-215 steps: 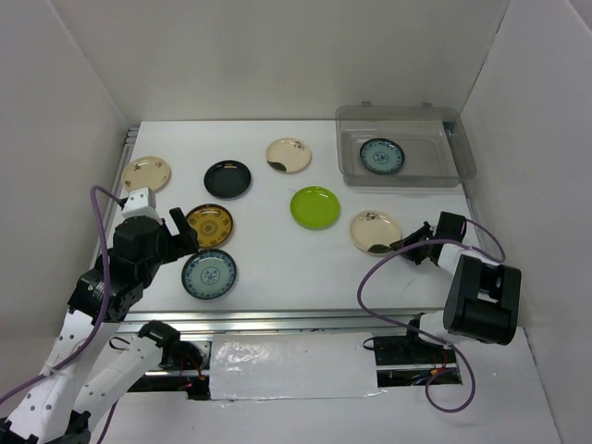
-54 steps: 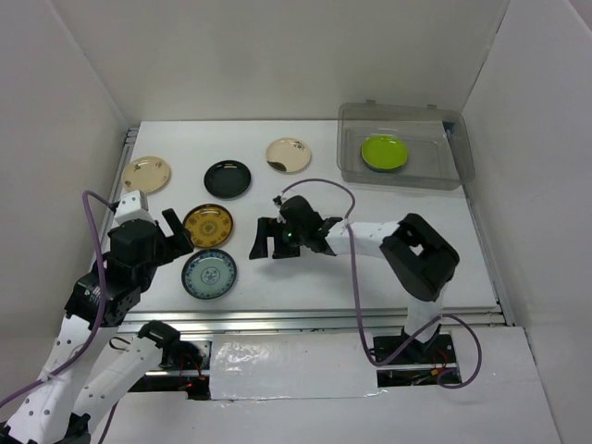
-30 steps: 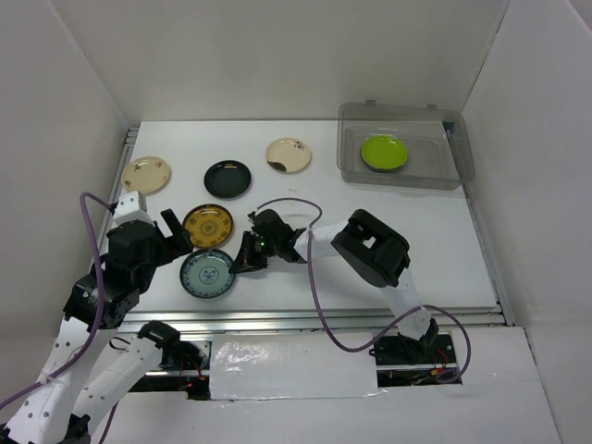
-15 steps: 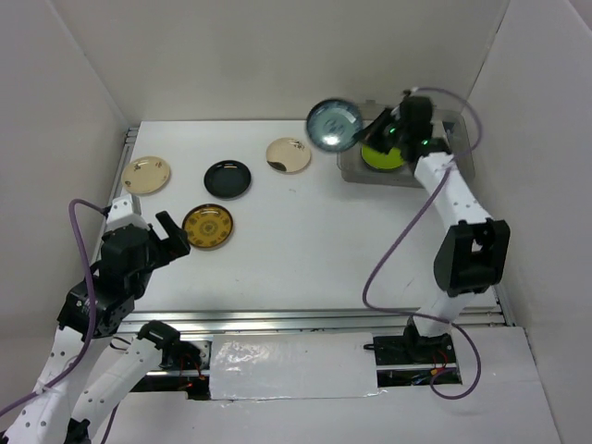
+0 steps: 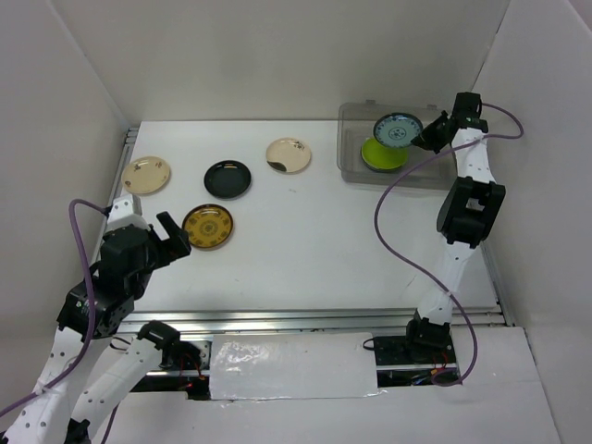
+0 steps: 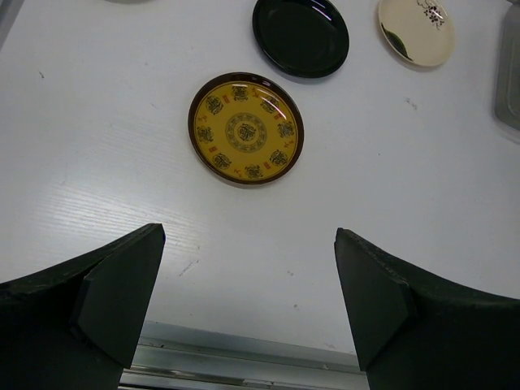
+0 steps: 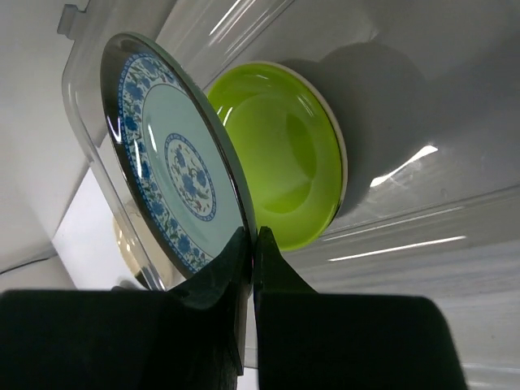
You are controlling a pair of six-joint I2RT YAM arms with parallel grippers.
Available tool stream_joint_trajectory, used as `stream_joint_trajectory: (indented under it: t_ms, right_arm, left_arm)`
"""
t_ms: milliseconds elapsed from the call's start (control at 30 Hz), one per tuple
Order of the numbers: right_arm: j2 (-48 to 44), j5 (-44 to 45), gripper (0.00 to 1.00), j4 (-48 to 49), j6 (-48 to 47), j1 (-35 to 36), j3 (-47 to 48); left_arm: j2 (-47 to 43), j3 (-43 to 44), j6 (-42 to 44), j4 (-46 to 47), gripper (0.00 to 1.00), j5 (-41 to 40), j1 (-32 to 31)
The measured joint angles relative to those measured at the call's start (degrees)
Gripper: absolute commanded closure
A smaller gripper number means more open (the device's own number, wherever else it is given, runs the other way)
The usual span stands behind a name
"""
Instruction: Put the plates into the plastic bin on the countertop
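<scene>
Teal plate [image 5: 398,129] [image 7: 175,195]: being pinched at its rim by the right jaws, hanging tilted nearly on edge over the plastic bin, patterned face turning toward the camera in the top view, not touching the bin floor.
Right jaws: pressing together on the teal plate's rim, one finger on each face, as showing in the right wrist view.
Plastic bin [image 5: 407,182] [image 7: 390,97]: sitting at the far right corner of the surface, close to the white side panel.
Lime green plate [image 5: 377,154] [image 7: 284,154]: lying flat inside the bin toward its left half, just under the held teal plate; pale rim peeking out beneath it, cannot tell what that is.
Surface [image 5: 324,250]: carrying four more plates outside the bin, all lying flat and apart from each other.
Cream plate [image 5: 289,154] [image 6: 416,28]: resting left of the bin, dark mark on its near-left side.
Black plate [image 5: 228,178] [image 6: 301,34]: resting left of that cream plate.
Second cream plate [image 5: 147,174]: resting near the far left edge.
Mustard plate [image 5: 208,227] [image 6: 246,128]: resting nearest the left arm, in front of the black plate.
Left jaws: spreading wide, gripping nothing, hovering above the surface just short of the mustard plate, which is showing between the two fingers in the left wrist view.
</scene>
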Motion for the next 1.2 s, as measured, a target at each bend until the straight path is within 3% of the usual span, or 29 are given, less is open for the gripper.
stream_joint_trajectory:
  t_ms: [133,200,233,333,400,433,567,667,767,867,967,1067,1200]
  right_arm:
    - [3.32,-2.99,0.95,-1.03,0.13,-0.7,3.28]
    - [4.7,-4.26,0.83,-1.14,0.42,-0.55,4.85]
    - [5.03,-4.79,0.69,-1.05,0.5,-0.44,5.05]
    - [5.11,-5.81,0.45,-1.07,0.87,0.13,5.01]
    - [4.5,-6.14,0.35,-0.68,1.14,0.52,4.48]
    - [4.04,-6.12,0.13,-0.79,0.98,0.74,4.17]
    - [0.42,-5.9,0.0,-1.4,1.07,1.53,4.04]
    - [-6.71,-4.92,0.0,-1.49,0.66,2.67,1.7]
    - [-21.4,-4.5,0.0,0.59,-1.03,6.8,-8.61]
    - [-40.92,-5.6,0.0,9.07,-2.97,16.48,-27.47]
    - [-60.7,-14.45,0.0,21.2,-2.99,29.88,-51.69]
    - [-69.79,-21.24,0.0,31.52,0.44,32.74,-66.42]
    - [-72.87,-25.59,0.0,43.89,6.95,38.29,-82.29]
  left_arm:
    - [0.0,0.0,0.04,0.11,0.01,0.48,0.0]
    - [0.0,0.0,0.04,0.33,0.01,0.61,0.0]
    - [0.0,0.0,0.04,0.42,0.01,0.63,0.0]
    - [0.2,0.0,0.02,0.44,0.01,0.63,0.0]
    - [1.01,0.0,0.0,0.46,0.01,0.59,0.0]
    - [1.84,0.0,-0.02,0.46,0.01,0.59,0.0]
    - [8.13,1.07,-1.42,-0.96,0.01,-0.15,0.02]
    - [13.11,1.97,-5.25,-0.81,0.01,0.94,0.9]
    - [16.0,-0.74,-11.54,2.8,0.01,4.39,3.17]
    - [17.51,-7.3,-19.56,8.44,0.01,6.21,7.41]
    - [18.45,-14.84,-24.94,14.88,0.01,6.14,11.3]
    - [18.86,-22.45,-27.63,24.44,0.01,7.72,15.54]
    - [24.72,-29.33,-28.96,40.72,0.02,13.73,20.96]
